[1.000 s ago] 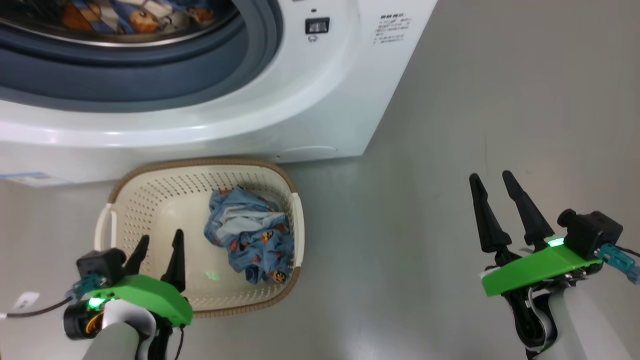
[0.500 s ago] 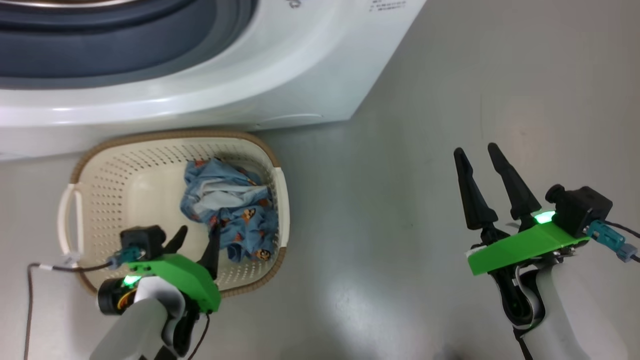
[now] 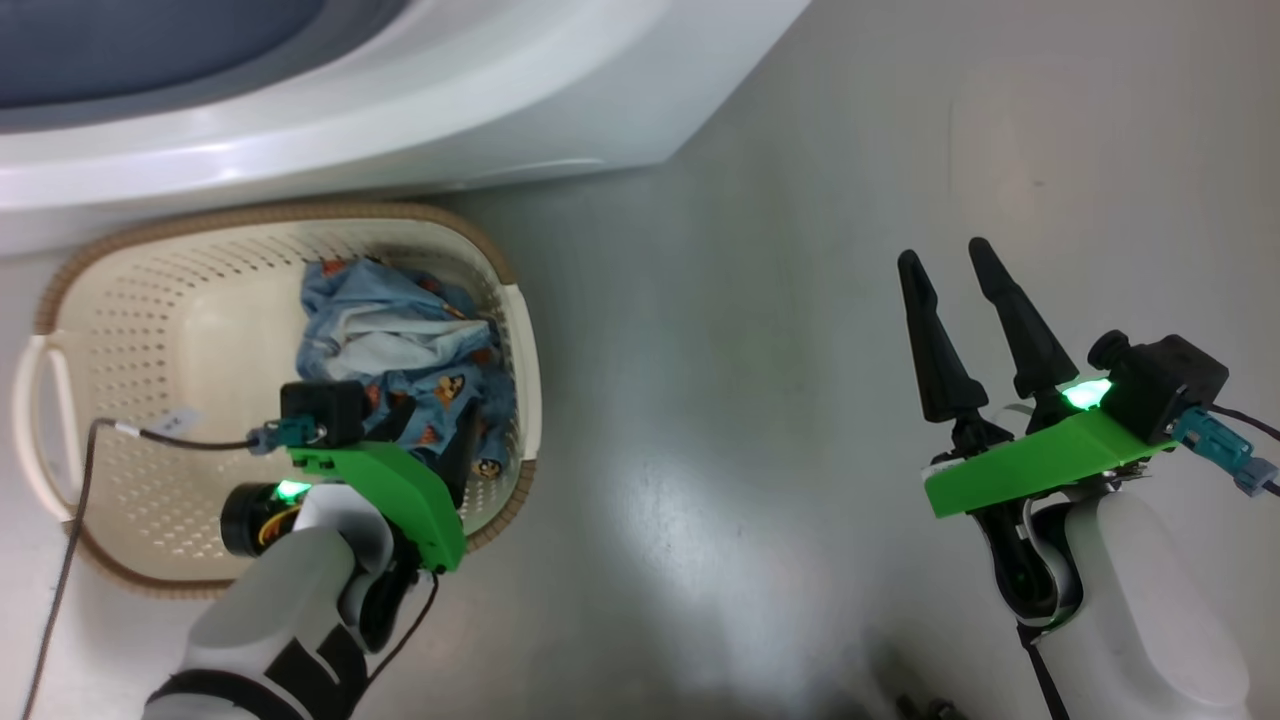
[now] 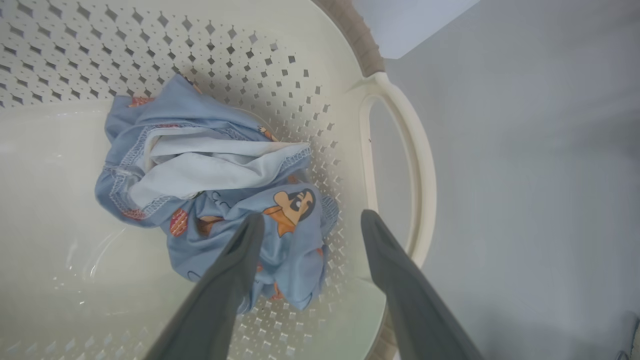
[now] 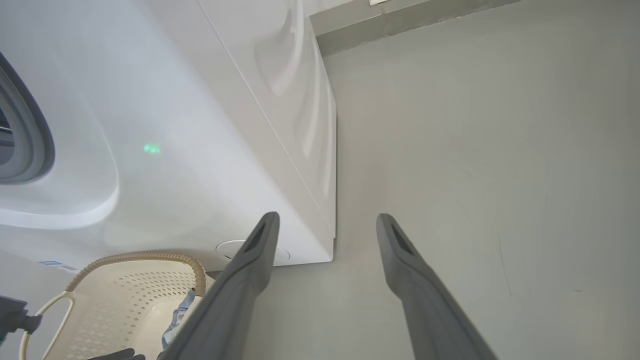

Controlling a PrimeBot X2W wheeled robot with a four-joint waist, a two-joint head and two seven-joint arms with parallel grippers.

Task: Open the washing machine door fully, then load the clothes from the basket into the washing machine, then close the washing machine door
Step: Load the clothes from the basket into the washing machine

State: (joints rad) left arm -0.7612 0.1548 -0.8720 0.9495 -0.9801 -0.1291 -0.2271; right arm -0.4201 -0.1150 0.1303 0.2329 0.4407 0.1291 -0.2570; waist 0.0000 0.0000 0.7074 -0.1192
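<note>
Basket [image 3: 150, 320] beside washer [image 3: 400, 110] holds clothes [image 4: 200, 165] at its right end; left gripper [image 4: 312, 217], jaws spread, hangs over them; right gripper [image 3: 944, 253], jaws spread, hangs above floor [image 3: 750, 300], well right.

This is a laundry corner, though whether in a home or a test room cannot be told. A big white front-loading washing machine [image 3: 420, 110] stands on a smooth grey floor [image 3: 780, 300]. Just in front of it sits a cream perforated plastic basket [image 3: 130, 330] holding crumpled light blue printed clothes [image 3: 385, 330].
</note>
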